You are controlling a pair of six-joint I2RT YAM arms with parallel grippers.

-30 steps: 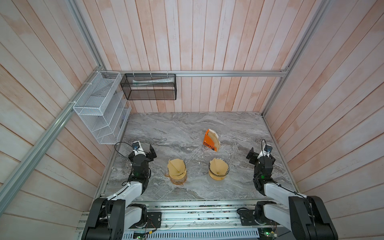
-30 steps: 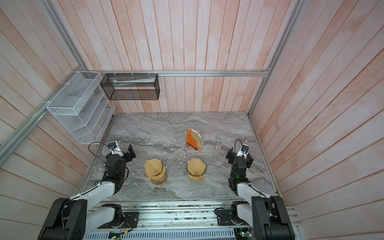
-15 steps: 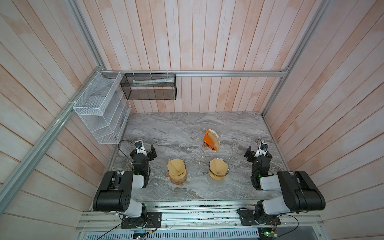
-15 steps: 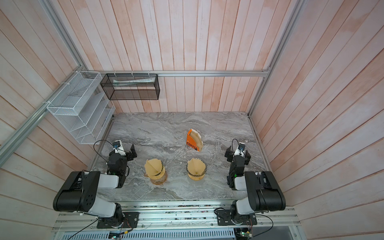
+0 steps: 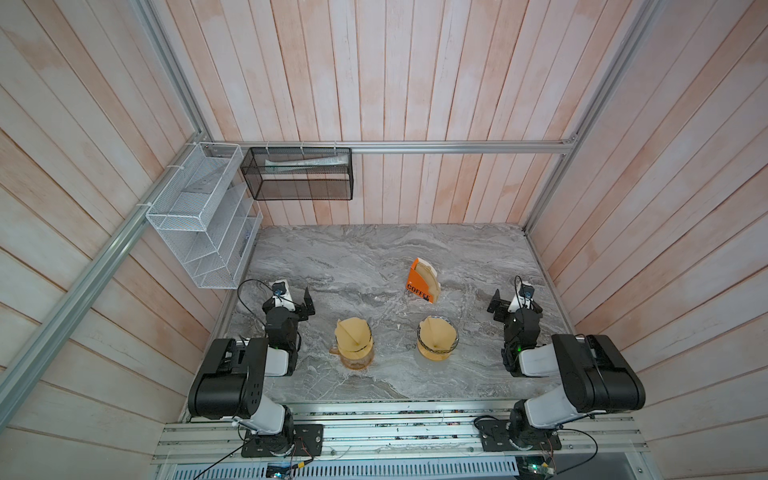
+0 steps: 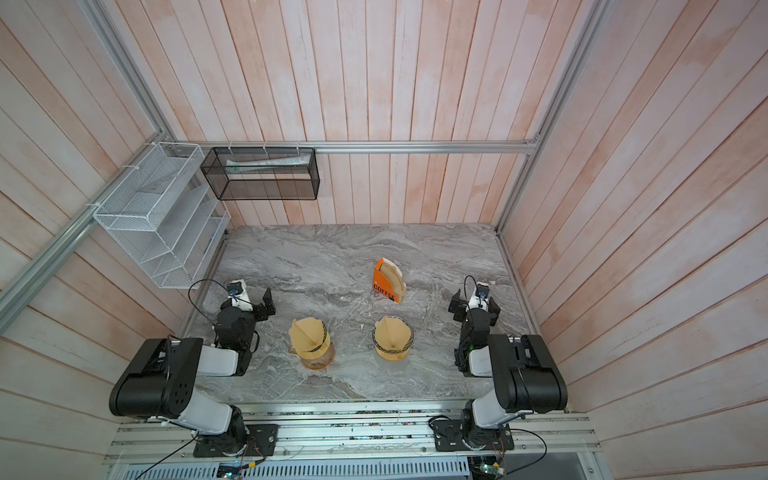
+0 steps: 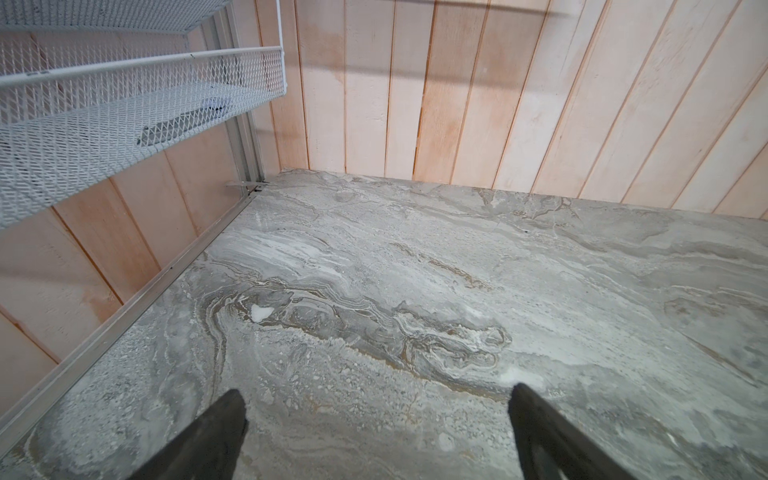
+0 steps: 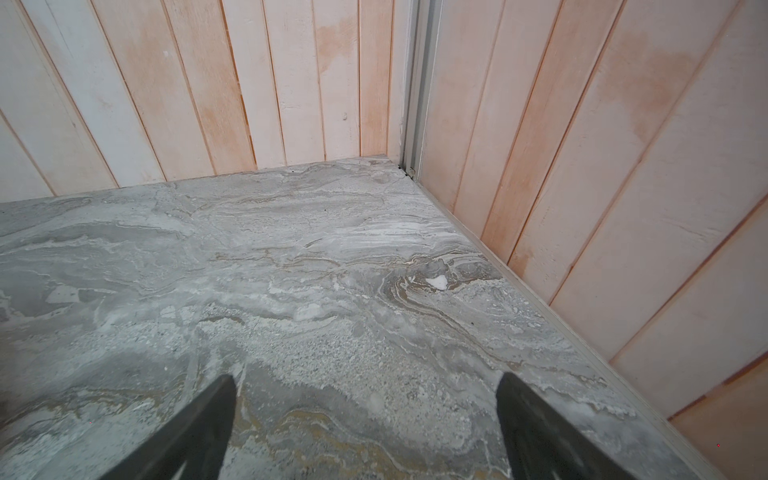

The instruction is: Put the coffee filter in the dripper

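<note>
Paper filters sit in both drippers, as we see in both top views. We read the grey marble table (image 5: 374, 257) as a clock face with twelve at the back wall. The left dripper (image 5: 356, 351) stands at about seven o'clock from the centre. In it the left filter (image 5: 352, 332) stands as a tan cone with its edge above the rim. The right dripper (image 5: 438, 348) stands at about five o'clock, and the right filter (image 5: 435, 332) lies opened inside its dark rim. The two drippers stand side by side, apart from each other. At about one o'clock, behind the right dripper and clear of it, we see an orange holder (image 5: 417, 284) marked COFFEE, with spare filters (image 5: 428, 270) upright in it.

The left gripper (image 5: 301, 301) hangs at nine o'clock, near the table's edge. Its fingers are spread wide with nothing between them, and its wrist view shows only bare marble between the two dark tips. The right gripper (image 5: 513, 305) hangs at three o'clock, its fingers likewise wide apart over bare marble. Both grippers are well away from the drippers.

A white wire rack (image 5: 199, 220) hangs on the side wall at about ten o'clock. A black mesh basket (image 5: 299, 178) hangs on the back wall at about eleven.
</note>
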